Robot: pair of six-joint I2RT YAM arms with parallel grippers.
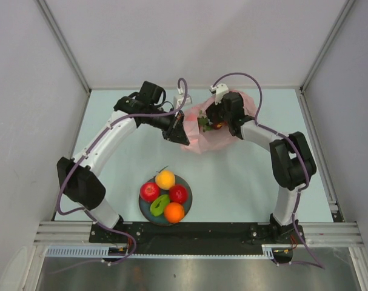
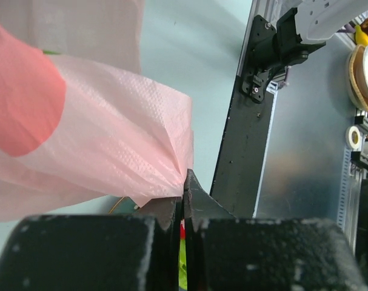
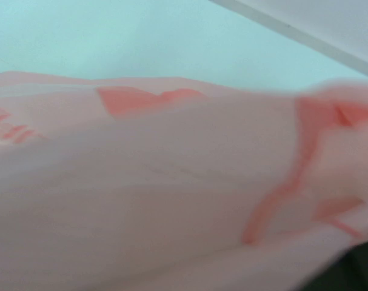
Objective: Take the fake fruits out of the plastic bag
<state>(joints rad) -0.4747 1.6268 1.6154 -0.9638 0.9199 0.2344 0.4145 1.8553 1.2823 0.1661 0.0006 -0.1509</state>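
Observation:
The pink plastic bag (image 1: 220, 136) lies at the table's middle back, and its film fills the left of the left wrist view (image 2: 105, 139). My left gripper (image 1: 184, 138) (image 2: 185, 182) is shut on the bag's left edge, with the film bunched into the jaws. My right gripper (image 1: 207, 123) reaches into the bag's mouth from the right. A bit of orange fruit (image 1: 219, 125) shows beside it. In the right wrist view, blurred pink film (image 3: 171, 182) hides the fingers. Several fake fruits sit on the dark plate (image 1: 187, 206): a yellow-orange one (image 1: 165, 179), two red apples (image 1: 150, 191), a green piece (image 1: 159, 205) and an orange (image 1: 174, 212).
The plate stands near the front edge between the two arm bases. A black rail (image 1: 196, 231) runs along the table's near edge. Grey walls close in the table's left, back and right.

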